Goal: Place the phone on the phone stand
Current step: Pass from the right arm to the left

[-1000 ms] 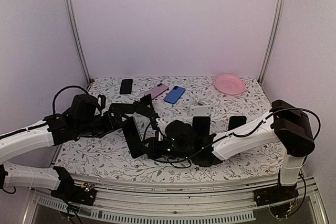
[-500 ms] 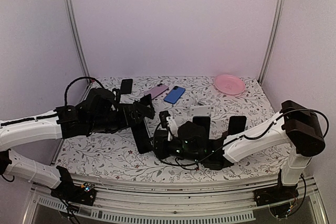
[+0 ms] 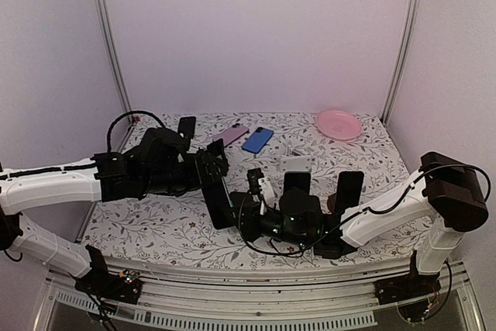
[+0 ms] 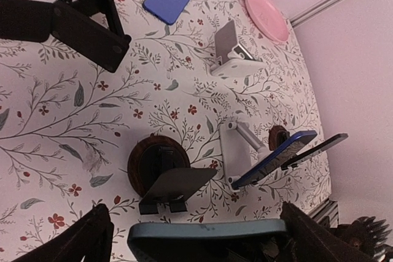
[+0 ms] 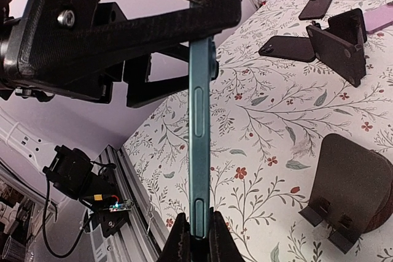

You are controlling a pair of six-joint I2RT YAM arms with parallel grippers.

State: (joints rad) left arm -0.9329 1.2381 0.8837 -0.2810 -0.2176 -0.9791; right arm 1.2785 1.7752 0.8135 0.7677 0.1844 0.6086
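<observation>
A teal phone (image 3: 219, 201) stands on edge above the table, held by my right gripper. My left gripper (image 3: 211, 167) is open around its upper part; in the left wrist view the phone's edge (image 4: 209, 230) spans my two fingers (image 4: 86, 237). My right gripper (image 5: 199, 240) is shut on the phone's (image 5: 199, 145) lower end, and it also shows in the top view (image 3: 239, 218). An empty dark phone stand on a round wooden base (image 4: 163, 173) sits just beyond the phone, also visible in the right wrist view (image 5: 359, 188).
A white stand holds a blue phone (image 4: 273, 157); a black phone (image 4: 319, 146) rests on another stand behind. An empty white stand (image 4: 230, 47), a black stand (image 4: 86, 26), flat blue (image 3: 257, 139), pink (image 3: 230, 135) and black (image 3: 186, 127) phones, and a pink plate (image 3: 339, 124) lie farther back.
The right arm has carried the phone to the right, toward the stands. The left arm has stretched out farther over the table and the right gripper has shifted right with it.
</observation>
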